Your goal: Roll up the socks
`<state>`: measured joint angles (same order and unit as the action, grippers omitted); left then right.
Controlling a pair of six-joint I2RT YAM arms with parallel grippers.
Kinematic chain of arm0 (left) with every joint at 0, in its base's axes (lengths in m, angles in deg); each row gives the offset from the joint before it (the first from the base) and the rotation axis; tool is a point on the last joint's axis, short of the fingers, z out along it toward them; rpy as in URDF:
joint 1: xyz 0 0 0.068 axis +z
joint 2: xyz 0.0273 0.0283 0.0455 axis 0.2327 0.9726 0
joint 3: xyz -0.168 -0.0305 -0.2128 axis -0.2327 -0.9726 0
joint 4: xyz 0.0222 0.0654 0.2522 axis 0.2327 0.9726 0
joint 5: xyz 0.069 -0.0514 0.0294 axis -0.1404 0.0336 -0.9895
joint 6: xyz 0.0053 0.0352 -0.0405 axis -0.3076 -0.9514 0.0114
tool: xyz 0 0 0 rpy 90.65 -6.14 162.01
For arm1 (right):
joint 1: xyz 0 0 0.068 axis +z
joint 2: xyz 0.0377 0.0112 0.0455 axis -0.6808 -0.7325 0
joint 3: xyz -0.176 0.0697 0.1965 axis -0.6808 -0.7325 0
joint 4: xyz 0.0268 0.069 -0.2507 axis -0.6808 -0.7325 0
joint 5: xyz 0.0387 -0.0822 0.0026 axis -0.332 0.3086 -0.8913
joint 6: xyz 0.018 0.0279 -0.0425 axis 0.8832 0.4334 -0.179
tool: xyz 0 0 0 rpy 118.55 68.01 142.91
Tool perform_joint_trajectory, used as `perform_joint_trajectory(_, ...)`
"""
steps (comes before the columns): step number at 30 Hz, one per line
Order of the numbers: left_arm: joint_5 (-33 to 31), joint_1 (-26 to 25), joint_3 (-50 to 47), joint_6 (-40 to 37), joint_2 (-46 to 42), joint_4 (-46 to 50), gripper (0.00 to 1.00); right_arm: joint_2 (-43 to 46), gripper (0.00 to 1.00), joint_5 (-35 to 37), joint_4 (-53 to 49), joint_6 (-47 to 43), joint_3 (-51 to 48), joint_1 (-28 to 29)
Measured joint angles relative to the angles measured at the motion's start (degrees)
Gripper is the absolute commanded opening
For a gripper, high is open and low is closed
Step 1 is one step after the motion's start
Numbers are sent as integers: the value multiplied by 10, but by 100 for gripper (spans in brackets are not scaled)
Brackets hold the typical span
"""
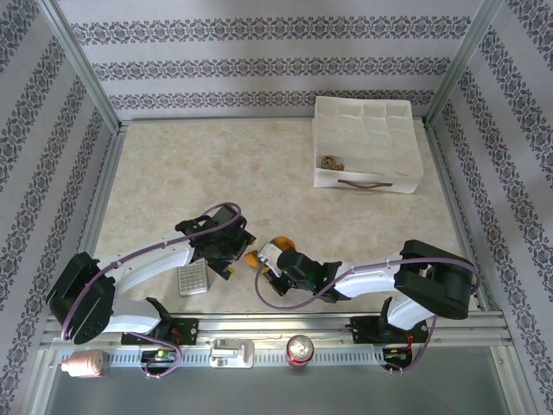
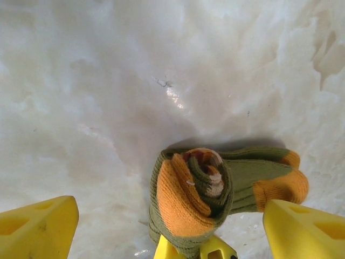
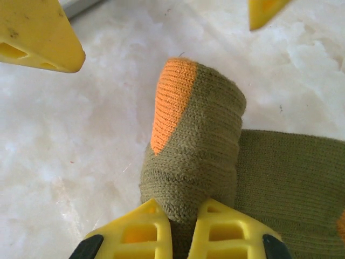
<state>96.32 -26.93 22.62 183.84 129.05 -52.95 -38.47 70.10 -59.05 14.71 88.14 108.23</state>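
An olive green sock (image 2: 197, 194) with orange patches lies on the marble tabletop, one end wound into a tight roll and the rest trailing flat (image 3: 291, 183). My right gripper (image 3: 180, 208) is shut on the base of that roll (image 3: 194, 140), its yellow fingers (image 2: 215, 249) pinching the fabric from below in the left wrist view. My left gripper (image 2: 170, 205) stands wide open around the roll, its fingertips (image 3: 38, 32) well apart and off the fabric. From above, both grippers meet near the table's front, left (image 1: 235, 261) and right (image 1: 270, 261).
A grey calculator (image 1: 194, 278) lies just left of the grippers. A white fabric box (image 1: 406, 121) stands at the back right with a small brown bundle (image 1: 330, 162) inside. A soda can (image 1: 300, 350) and a pink item (image 1: 84, 365) sit on the front rail.
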Motion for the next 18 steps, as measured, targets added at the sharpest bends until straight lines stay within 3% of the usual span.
perform_joint_trajectory(10, -5, -1, 0, -59, 10, -8, 65, 15, 0, -78, 165, 119, -109, -45)
perform_joint_trajectory(18, 11, -30, 0, -88, 53, -82, 63, -29, 0, -107, 279, 200, -142, -67)
